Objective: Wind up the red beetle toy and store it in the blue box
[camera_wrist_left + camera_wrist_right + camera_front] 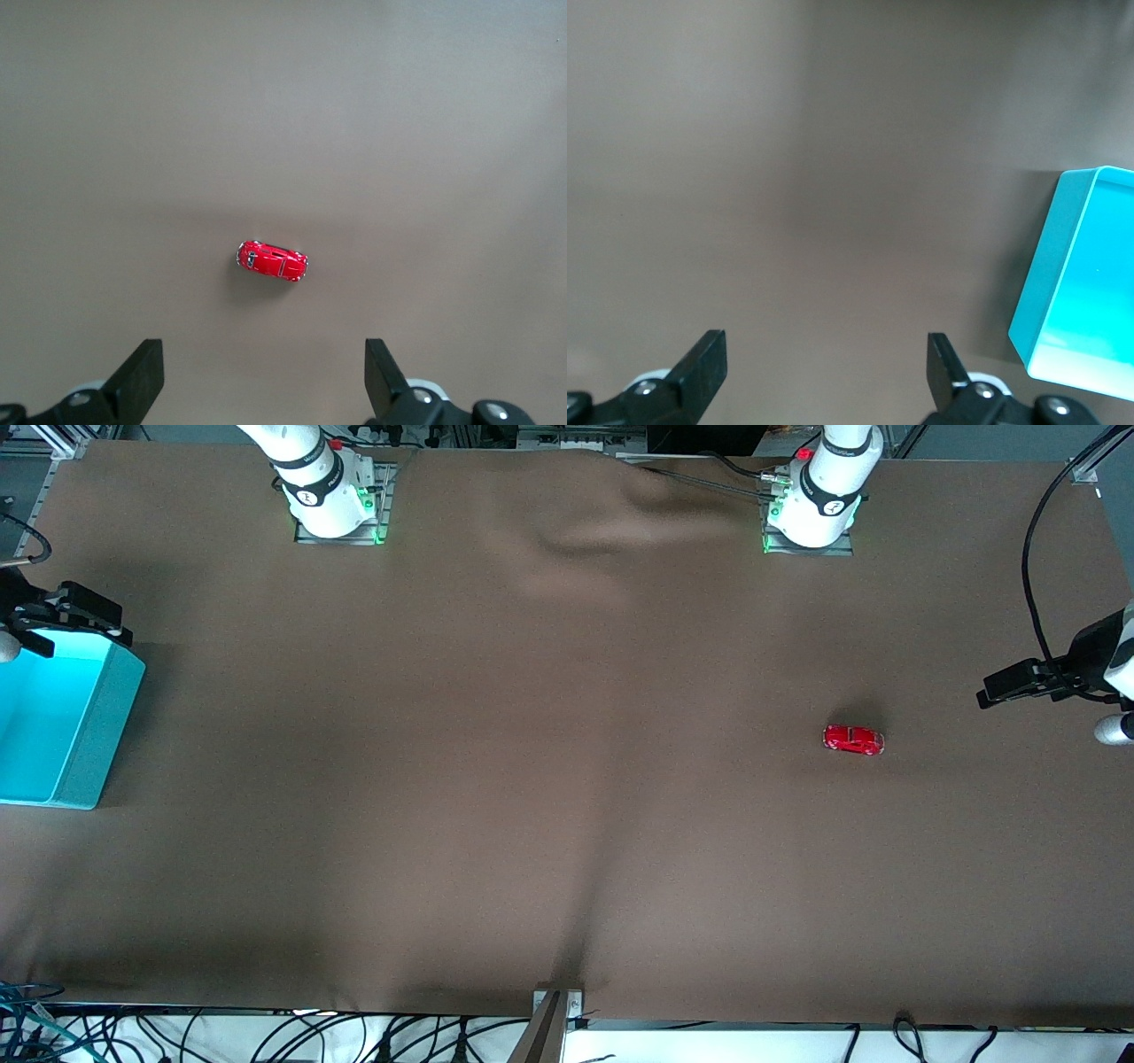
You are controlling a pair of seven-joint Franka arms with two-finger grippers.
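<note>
Red beetle toy sits on the table, near (not touching) the wide-open left gripper.

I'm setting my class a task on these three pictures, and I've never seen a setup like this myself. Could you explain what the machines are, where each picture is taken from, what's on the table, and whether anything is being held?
These are two robot arms bolted to a table covered in brown cloth. The wide picture comes from a high camera facing them. The other two come from cameras on the arms' wrists, looking down past each arm's claw.

Two things lie on the table: a small red toy car toward the left arm's end, and a blue box, open on top, at the right arm's end.

The left claw hangs open above the cloth with the car just ahead of its fingers. The right claw, also open, hangs over the cloth beside the box. Neither holds anything, and the car sits untouched.
</note>
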